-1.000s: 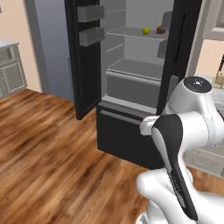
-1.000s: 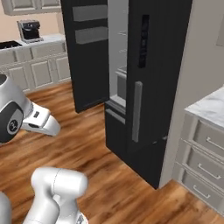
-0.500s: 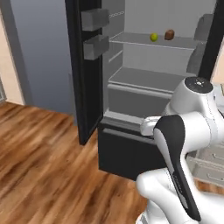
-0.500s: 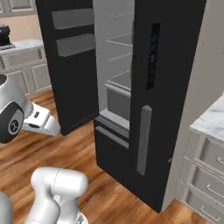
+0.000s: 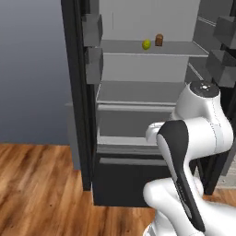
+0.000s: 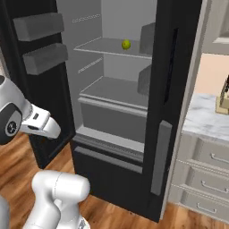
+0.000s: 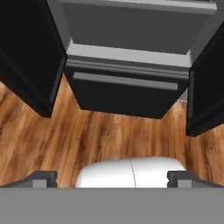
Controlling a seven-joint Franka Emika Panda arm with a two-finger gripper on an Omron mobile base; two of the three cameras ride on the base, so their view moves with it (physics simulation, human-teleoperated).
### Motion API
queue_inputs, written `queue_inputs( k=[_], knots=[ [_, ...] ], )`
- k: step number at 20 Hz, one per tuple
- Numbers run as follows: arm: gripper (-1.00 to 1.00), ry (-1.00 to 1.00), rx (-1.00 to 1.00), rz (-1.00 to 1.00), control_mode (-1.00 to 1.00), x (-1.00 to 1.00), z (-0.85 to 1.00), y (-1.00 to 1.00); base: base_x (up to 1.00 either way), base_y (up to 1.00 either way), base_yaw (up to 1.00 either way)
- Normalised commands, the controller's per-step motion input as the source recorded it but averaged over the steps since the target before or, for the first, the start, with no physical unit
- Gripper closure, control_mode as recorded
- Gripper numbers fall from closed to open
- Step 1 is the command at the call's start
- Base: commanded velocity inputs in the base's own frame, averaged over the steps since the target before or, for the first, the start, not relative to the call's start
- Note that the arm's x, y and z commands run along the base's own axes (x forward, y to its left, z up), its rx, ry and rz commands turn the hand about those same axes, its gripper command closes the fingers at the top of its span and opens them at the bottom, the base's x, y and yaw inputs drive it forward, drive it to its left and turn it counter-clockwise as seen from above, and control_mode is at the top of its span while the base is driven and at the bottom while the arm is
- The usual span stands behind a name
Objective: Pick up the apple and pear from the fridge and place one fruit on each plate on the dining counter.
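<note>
The fridge (image 5: 138,92) stands open in front of me, black-framed with grey shelves. The yellow-green pear (image 5: 146,44) lies on an upper shelf, beside a brown block (image 5: 159,39); the pear (image 6: 126,44) is also in the right base view. The apple, the plates and the dining counter are out of view. In the hand view my gripper (image 7: 112,178) hangs open, its fingertips (image 7: 41,177) far apart with nothing between them. It looks down at the wooden floor and the fridge's (image 7: 127,94) dark bottom drawer. It is well below the pear's shelf.
Both fridge doors are swung out, the left door (image 5: 76,92) and the right door (image 6: 172,89), each carrying grey bins (image 6: 40,27). A marble-topped cream cabinet (image 6: 205,120) stands right of the fridge. Wooden floor (image 5: 37,184) lies open at the left.
The base has driven closer to the fridge, so it fills more of both base views and the pear looks larger. The arm keeps its pose and the gripper stays open.
</note>
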Motion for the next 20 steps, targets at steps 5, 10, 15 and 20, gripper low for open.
queue_inputs(
  k=[5, 10, 15, 20],
  knots=[
    [-1.00, 0.00, 0.00, 0.00, 1.00, 0.00, 0.00, 0.00, -0.06, -0.08, -0.28],
    [-1.00, 0.00, 0.00, 0.00, 1.00, 0.00, 0.00, 0.00, 0.54, 0.00, -0.50],
    [-1.00, 0.00, 0.00, 0.00, 1.00, 0.00, 0.00, 0.00, 0.56, 0.00, -0.08],
    [-1.00, 0.00, 0.00, 0.00, 1.00, 0.00, 0.00, 0.00, 0.44, 0.47, -0.13]
  ],
)
